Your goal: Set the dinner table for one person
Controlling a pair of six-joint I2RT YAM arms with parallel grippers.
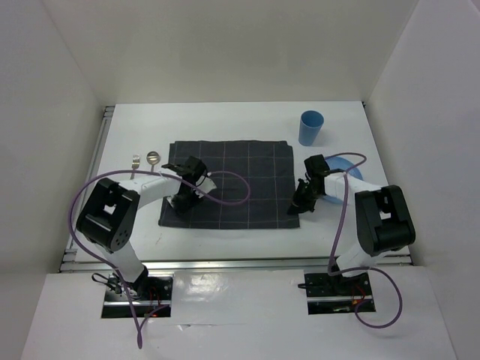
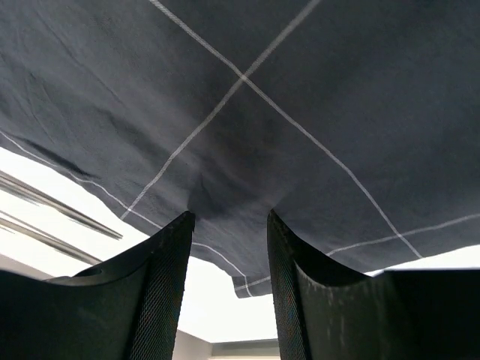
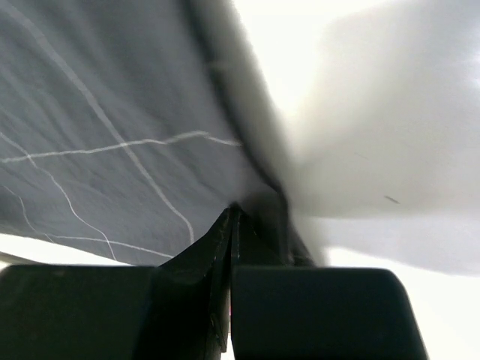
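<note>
From above, the white dinner table (image 1: pixel 225 120) lies under everything. A dark cloth (image 1: pixel 240 180) is spread on its middle, long side running left to right. The left gripper (image 1: pixel 184 201) is at the near left corner and the right gripper (image 1: pixel 302 201) at the near right corner.

In the left wrist view, the left gripper (image 2: pixel 229 217) is half open. The cloth (image 2: pixel 300 75) edge bunches at its tips, and I can't tell if it grips.

In the right wrist view, the right gripper (image 3: pixel 234 214) is pinched tight on the cloth (image 3: pixel 90 112) edge.

Shut right pincer (image 3: pixel 232 216) pinches edge of dark checked cloth (image 3: pixel 97 97).
</note>
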